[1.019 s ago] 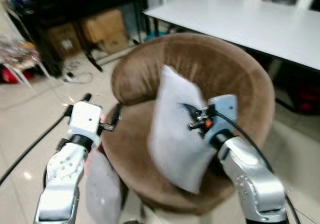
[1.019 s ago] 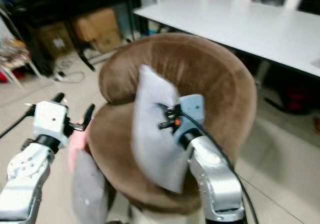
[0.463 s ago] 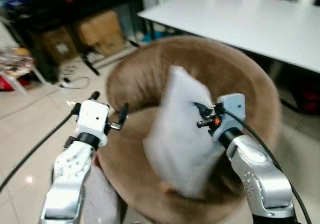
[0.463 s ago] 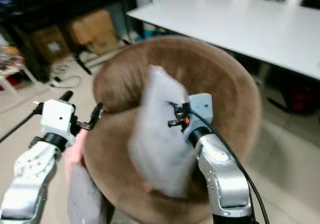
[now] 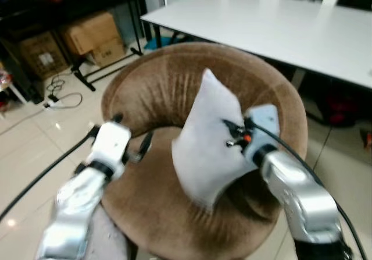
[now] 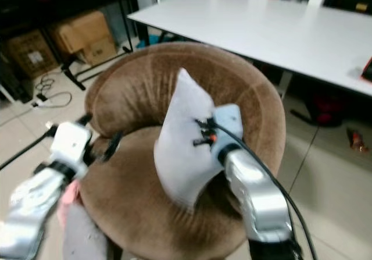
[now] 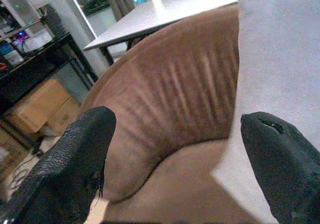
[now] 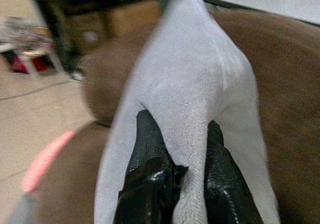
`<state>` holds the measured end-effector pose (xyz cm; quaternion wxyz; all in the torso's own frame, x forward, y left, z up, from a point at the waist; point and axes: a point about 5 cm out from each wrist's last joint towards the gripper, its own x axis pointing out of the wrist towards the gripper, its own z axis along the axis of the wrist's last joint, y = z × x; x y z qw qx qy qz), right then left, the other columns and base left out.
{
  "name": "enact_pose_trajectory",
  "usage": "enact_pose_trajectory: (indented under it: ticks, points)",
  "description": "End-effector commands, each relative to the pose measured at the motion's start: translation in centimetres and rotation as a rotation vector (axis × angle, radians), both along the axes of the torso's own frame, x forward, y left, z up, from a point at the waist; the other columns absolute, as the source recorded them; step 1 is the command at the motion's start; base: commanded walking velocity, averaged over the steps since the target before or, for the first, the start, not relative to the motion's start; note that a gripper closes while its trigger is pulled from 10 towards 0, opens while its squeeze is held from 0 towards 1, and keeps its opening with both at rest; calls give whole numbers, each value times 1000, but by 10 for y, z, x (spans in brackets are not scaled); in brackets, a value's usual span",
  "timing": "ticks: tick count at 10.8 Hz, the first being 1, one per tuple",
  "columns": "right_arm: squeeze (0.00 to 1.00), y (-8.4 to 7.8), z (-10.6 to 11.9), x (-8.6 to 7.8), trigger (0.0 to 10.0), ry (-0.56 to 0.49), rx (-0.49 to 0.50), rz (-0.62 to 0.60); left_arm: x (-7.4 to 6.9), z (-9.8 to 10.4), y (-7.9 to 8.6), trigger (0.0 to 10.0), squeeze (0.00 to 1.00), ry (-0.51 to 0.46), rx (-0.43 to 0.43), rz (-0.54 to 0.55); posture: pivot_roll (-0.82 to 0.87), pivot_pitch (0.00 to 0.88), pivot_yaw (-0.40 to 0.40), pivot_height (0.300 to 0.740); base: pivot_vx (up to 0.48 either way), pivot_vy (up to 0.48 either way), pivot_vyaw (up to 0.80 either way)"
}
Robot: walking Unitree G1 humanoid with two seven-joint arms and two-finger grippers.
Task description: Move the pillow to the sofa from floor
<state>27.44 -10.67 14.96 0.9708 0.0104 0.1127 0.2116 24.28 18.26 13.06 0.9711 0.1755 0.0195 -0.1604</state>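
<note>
The pillow (image 5: 206, 141) is held above the sofa (image 5: 151, 207) seat, pinched by a fold in the closed right gripper (image 8: 175, 159) so it hangs clear for lowering. The left gripper (image 7: 175, 154) is held beside it, fingers spread wide, gripping nothing.

left arm (image 5: 75, 202) motion-blurred, table (image 5: 302, 27) edge-cropped

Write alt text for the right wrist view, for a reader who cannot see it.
The right gripper pinches a fold of a pale grey pillow between its two black fingers, holding it above a round brown sofa chair. Behind lie a tiled floor and a blurred dark shelf.
</note>
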Motion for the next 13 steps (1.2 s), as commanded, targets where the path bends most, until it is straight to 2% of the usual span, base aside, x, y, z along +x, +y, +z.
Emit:
enact_pose_trajectory:
  ticks: [1, 2, 4, 9, 13]
  points:
    - [0, 12, 13, 1, 10000, -43, 34, 61, 0, 2, 4, 10000, 616, 1, 2, -4, -95, 0, 73, 740, 0, 0, 0]
    - [0, 21, 18, 4, 10000, -31, 46, 101, -5, -2, 9, 10000, 616, 46, 26, -36, -91, 0, 68, 740, 0, 0, 0]
    - [0, 27, 20, 7, 10000, -13, 46, 130, -8, -3, 13, 10000, 620, 58, 40, -45, -83, 0, 55, 740, 0, 0, 0]
    - [0, 29, 18, 8, 10000, 12, 35, 127, -12, -5, 13, 10000, 616, 60, 33, -54, -83, 0, 53, 740, 0, 0, 0]
    - [0, 28, 18, 11, 10000, 17, 45, 110, -9, -4, 11, 10000, 608, 47, 28, -43, -82, 0, 49, 740, 0, 0, 0]
